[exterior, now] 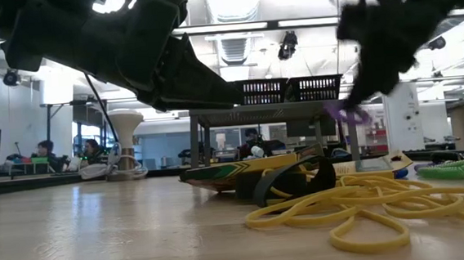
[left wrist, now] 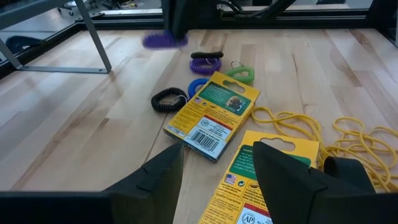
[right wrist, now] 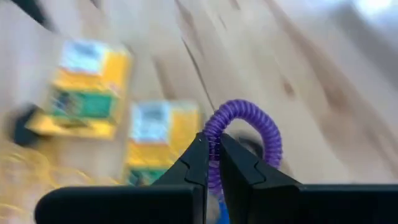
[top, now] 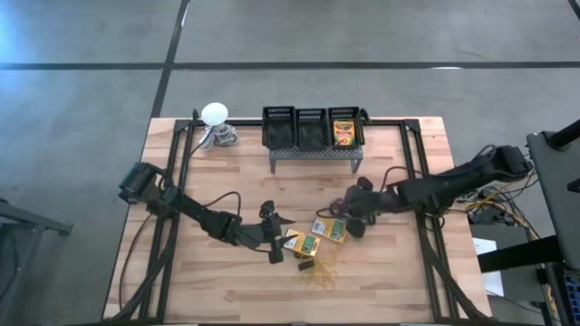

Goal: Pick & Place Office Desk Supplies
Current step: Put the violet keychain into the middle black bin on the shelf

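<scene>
Two hands over scattered desk supplies

Right hand (right wrist: 211,163) is pinched on a purple coiled plastic ring (right wrist: 245,134), lifted clear of the wooden surface (top: 227,290). Left hand (left wrist: 214,165), fingers apart, hovers above two flat yellow-and-green crayon boxes (left wrist: 211,115) beside a tangle of thin yellow rubber bands (exterior: 360,203).

Showing a purple coil ring (right wrist: 244,134), yellow-and-green crayon boxes (left wrist: 212,114), yellow rubber bands (exterior: 360,205), a pale wooden table (top: 227,290).
</scene>
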`<state>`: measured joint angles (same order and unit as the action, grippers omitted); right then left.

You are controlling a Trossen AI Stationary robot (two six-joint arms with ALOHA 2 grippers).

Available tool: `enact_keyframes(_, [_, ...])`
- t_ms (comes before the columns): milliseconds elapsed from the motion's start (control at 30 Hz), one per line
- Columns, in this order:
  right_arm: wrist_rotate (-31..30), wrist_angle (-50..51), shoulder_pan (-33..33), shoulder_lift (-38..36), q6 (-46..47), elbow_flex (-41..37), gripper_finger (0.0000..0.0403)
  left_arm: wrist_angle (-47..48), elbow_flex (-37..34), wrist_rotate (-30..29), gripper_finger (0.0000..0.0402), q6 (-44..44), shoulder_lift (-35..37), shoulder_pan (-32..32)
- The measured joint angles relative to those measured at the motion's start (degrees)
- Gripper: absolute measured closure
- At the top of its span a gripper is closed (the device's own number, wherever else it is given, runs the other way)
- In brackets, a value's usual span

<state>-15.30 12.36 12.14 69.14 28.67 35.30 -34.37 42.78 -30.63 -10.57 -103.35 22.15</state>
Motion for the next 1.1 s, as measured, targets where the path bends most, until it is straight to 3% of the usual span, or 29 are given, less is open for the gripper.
enact_keyframes(167, [3.2,-5.9,-0.1,2.5,-12.4,8.2,0.0384,-0.1,0.0,0.0,0.0204,0.0,0.0,0.0])
enact_keyframes(333, [3.6,-4.4,-3.9,8.1,-25.4,20.4,0.0385,-0.1,0.0,0.0,0.0204,0.0,0.0,0.0])
enact_keyframes(533, [3.6,7.5,-14.7,16.7,-35.5,37.4,0.0385,0.0,0.0,0.0,0.0204,0.0,0.0,0.0])
enact_keyframes(833, [7.1,26.5,-32.2,30.0,-38.1,55.4,0.0385,0.3,0.0,0.0,0.0204,0.0,0.0,0.0])
enact_keyframes(1100, [11.2,29.5,-39.8,34.2,-37.2,57.6,0.0385,0.3,0.0,0.0,0.0204,0.0,0.0,0.0])
